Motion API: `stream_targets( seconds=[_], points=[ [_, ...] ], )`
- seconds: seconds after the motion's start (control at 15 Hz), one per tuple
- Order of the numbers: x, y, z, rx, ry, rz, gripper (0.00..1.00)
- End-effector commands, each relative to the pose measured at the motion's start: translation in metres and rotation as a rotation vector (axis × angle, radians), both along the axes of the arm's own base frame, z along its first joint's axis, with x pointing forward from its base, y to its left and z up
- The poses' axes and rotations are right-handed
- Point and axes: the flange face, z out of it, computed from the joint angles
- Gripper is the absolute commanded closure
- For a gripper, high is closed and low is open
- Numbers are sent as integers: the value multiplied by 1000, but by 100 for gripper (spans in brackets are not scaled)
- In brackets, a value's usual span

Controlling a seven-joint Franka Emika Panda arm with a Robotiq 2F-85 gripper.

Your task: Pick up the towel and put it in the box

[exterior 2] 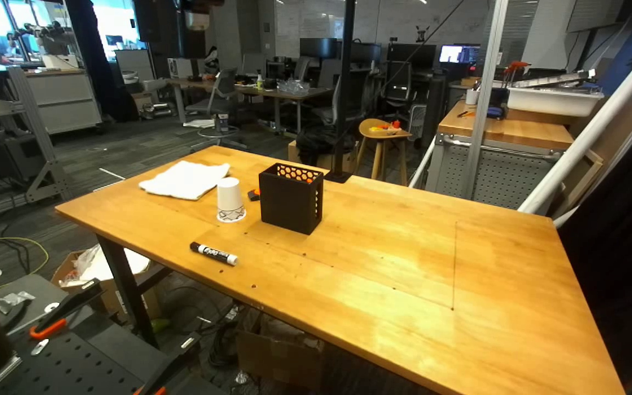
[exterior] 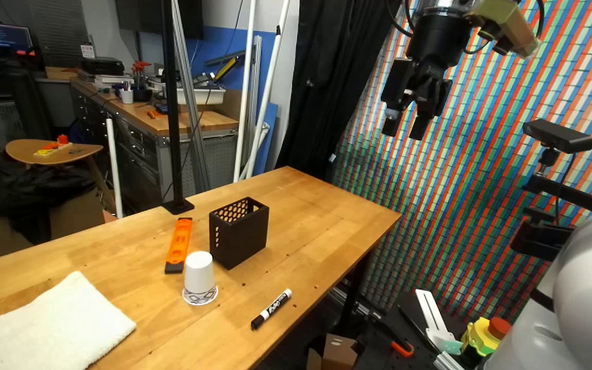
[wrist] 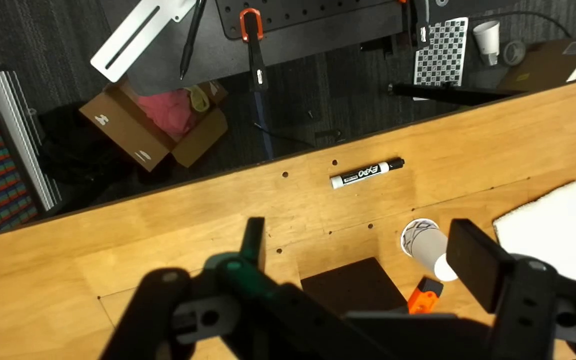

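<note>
The pincer [exterior: 404,128] gapes wide; an "EXPO" marker [wrist: 367,173] lies near the black box [exterior 2: 286,200], the towel [exterior 2: 187,180] farther from it.

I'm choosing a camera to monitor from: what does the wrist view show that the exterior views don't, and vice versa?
Only the wrist view shows a pink item inside a cardboard carton.
Only the exterior views show the wooden stool and the honeycomb holes in the black box.
All three share that box, the white towel, marker, upturned white cup, orange object and wooden table.
</note>
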Motion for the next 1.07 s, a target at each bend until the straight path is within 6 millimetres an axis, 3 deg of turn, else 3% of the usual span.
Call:
stream_targets(
  seconds=[0.0,0.27,0.33,0.53,0.73,1.0],
  points=[
    [0,0,1,0,1,0,6],
    [0,0,1,0,1,0,6],
    [2,4,1,-2,4,3,2],
    [8,26,0,-12,8,30,0],
    [20,64,-2,-33,18,78,0],
    [42,142,-3,-44,25,174,0]
  ],
)
